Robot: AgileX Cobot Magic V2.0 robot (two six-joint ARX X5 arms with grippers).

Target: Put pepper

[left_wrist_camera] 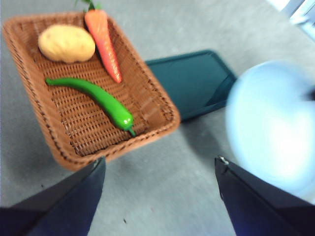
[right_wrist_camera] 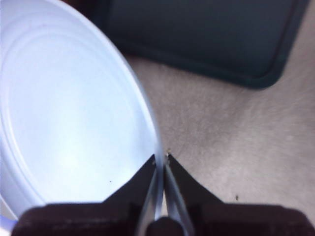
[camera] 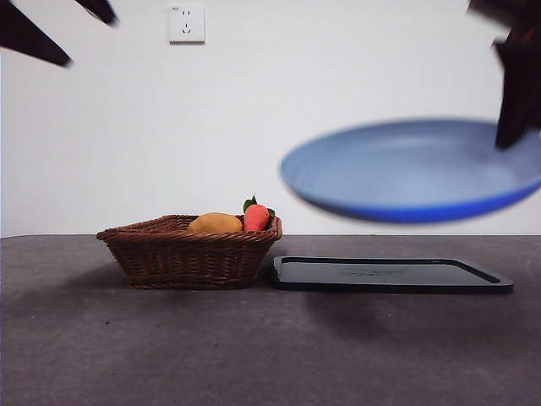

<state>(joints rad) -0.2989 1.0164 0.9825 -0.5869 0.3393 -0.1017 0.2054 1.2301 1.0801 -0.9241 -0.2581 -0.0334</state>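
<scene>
Here the right claw is pinching the blue plate by its rim, holding it above the tray. The left claw is hovering wide open over the basket, likely readying for the pepper.

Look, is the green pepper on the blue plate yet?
No, the pepper lies in the wicker basket beside the carrot, while the right gripper holds the bare blue plate in the air.

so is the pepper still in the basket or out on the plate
In the basket. The pepper lies on the basket floor beside the carrot; the plate hangs empty in the right gripper.
</scene>
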